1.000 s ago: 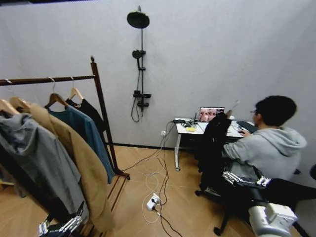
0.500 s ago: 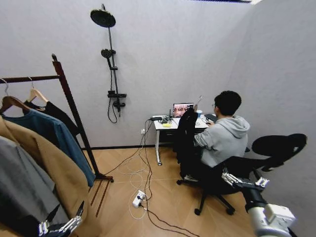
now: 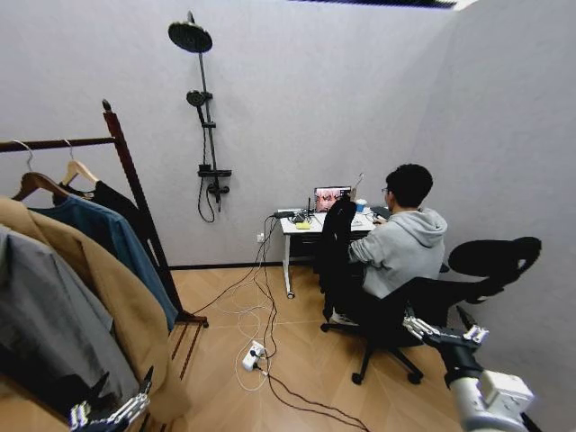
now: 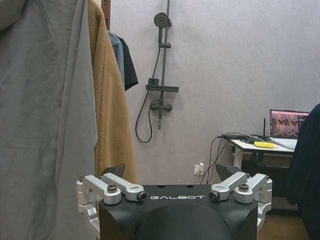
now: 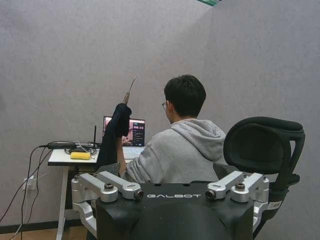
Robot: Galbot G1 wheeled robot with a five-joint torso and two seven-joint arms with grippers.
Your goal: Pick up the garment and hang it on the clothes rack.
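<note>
The garment (image 3: 119, 203), a small black top on a light wooden hanger (image 3: 77, 169), hangs on the clothes rack (image 3: 129, 178) close to its dark wooden end post. It is the piece nearest that post, beside a teal shirt (image 3: 108, 236). In the left wrist view the garment (image 4: 129, 64) peeks out behind a tan coat. My left gripper (image 3: 112, 409) (image 4: 171, 172) is low in front of the hanging clothes, open and holding nothing. My right gripper (image 3: 441, 333) (image 5: 167, 170) is open too, out to the right and facing a seated person.
A tan coat (image 3: 108, 297) and grey hoodie (image 3: 45, 315) hang nearest me. A person sits at a small desk (image 3: 310, 225), with a black chair (image 3: 490, 261) close to my right arm. A power strip and cables (image 3: 252, 355) lie on the wooden floor.
The head view swung right over the last second, then slightly back left, shifting the whole picture. Both grippers keep their places in the picture and stay open.
</note>
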